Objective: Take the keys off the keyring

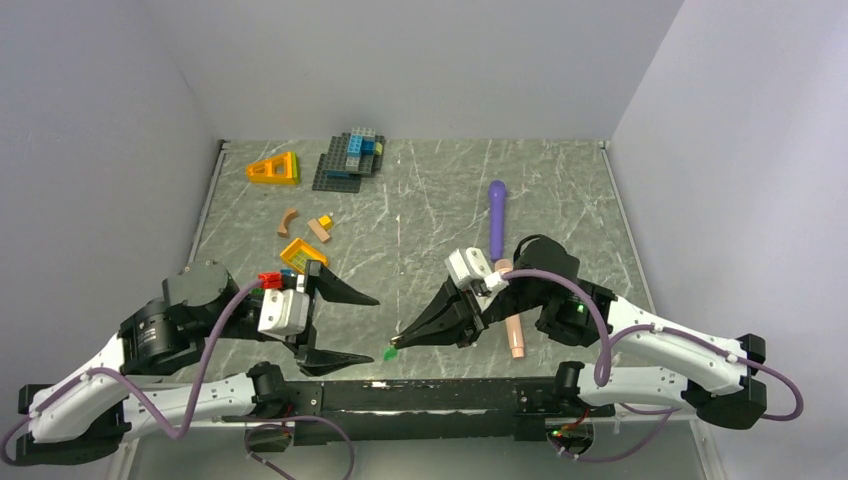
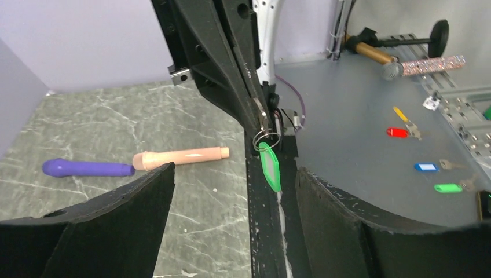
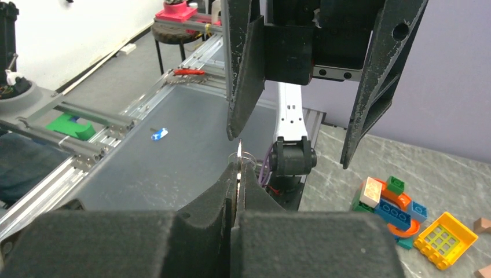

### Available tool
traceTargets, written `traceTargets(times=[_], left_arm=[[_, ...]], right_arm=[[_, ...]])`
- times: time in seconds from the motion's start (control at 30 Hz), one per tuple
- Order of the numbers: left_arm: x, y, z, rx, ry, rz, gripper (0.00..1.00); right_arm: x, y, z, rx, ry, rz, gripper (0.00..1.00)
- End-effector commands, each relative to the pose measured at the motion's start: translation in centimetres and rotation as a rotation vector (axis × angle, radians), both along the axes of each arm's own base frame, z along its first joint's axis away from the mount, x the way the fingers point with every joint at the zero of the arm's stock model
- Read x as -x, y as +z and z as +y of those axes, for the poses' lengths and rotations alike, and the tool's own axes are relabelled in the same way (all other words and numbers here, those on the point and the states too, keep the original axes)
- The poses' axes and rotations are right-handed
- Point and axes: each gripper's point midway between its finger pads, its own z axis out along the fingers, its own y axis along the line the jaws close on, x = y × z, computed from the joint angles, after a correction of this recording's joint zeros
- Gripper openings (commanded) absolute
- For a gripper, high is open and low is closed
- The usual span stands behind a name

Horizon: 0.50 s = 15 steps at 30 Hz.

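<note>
The keyring point(image 2: 266, 139) is thin shiny metal; green key head point(image 2: 270, 167) glossy, probably plastic; left tool point(image 2: 235, 174) matt, grainy black.

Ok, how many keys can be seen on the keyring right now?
1: the green-headed key hangs below the keyring, which sits at the closed tips of the right end effector. A second may be hidden inside its grip.
</note>
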Motion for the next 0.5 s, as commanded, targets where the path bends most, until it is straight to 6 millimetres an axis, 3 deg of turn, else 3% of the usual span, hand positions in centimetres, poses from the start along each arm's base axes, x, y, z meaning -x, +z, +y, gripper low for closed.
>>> traceTargets(times=[0.0,0.47], left_arm=[[1.6,1.0,0.0,0.007,-0.101,-0.035,0.79],[1.4,0.2,-1.5,-0.021,-0.126,-0.007,0.63]], right_arm=[[0.9,0.9,-0.5,-0.017,0.05,-0.04,0.0],[0.3,0.8,0.1,-0.018,0.017,-0.03,0.0]])
